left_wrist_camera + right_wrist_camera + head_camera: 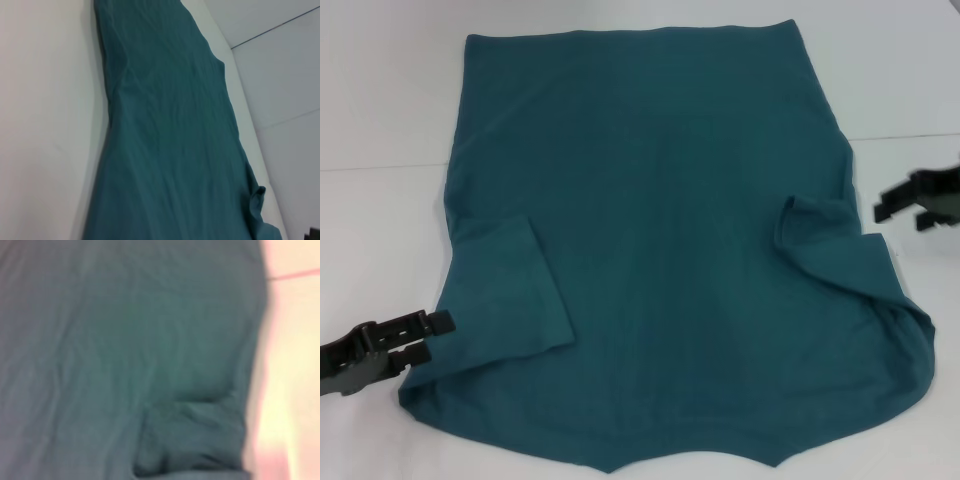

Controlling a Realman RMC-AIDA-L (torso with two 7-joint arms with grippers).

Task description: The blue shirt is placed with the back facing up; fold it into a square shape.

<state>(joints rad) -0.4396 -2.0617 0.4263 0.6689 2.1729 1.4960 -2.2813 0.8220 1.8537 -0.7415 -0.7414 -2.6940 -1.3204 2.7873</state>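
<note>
— While the blue shirt (670,260) lies spread on the white desk (380,120), what else sits around it?

— Very little. Only the desk surface shows around the cloth, with a thin seam line (905,137) running across it on the robot's right. The shirt covers most of the middle of the desk, its straight hem at the far side and its near edge just above the bottom of the head view.

— Does anything block the way to it?

— Nothing lies on top of the shirt. Both sleeves are folded inward onto the body: the left sleeve (505,290) lies flat, and the right sleeve (820,225) is bunched up with a raised curl at its cuff.

— Where are the two arms?

— The left end effector (440,335) is low at the near left corner, its tips right at the shirt's edge, fingers wide apart with nothing between them. The right end effector (895,205) is just beside the shirt's right edge, near the bunched sleeve, clear of the cloth; its fingers also stand apart and empty.

— Any label, brand or print to read?

— None can be read. The fabric is plain teal-blue with soft wrinkles, and both wrist views show only that cloth against pale desk.
</note>
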